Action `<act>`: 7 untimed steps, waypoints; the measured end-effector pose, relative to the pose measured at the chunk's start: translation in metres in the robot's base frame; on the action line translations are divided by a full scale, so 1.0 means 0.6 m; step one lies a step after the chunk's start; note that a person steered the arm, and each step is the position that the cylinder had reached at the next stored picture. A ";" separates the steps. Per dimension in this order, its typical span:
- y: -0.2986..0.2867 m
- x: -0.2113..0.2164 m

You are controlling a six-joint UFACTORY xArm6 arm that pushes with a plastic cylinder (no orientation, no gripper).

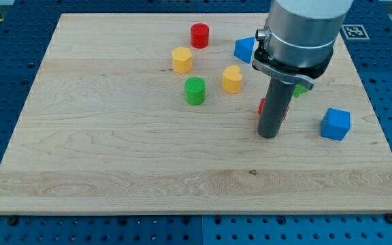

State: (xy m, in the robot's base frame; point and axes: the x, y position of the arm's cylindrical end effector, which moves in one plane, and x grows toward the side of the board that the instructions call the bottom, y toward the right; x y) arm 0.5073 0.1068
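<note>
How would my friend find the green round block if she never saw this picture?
Start at the wooden board and look a little above its middle, where several small blocks sit together. The green cylinder is the lowest one there, just below the yellow hexagon block and to the left of the yellow heart block. It is the only fully visible green piece, well left of my tip.

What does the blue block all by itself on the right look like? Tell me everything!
The blue cube is a small, chunky block of bright blue, plastic-looking, with flat faces and sharp corners. It sits on the pale wooden board near the view's right edge, turned a little so a corner faces the camera. Nothing touches it. My tip rests on the board to its left, with a gap between them.
</note>
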 end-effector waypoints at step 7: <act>0.055 0.025</act>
State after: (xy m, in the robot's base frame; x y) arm 0.5222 0.1398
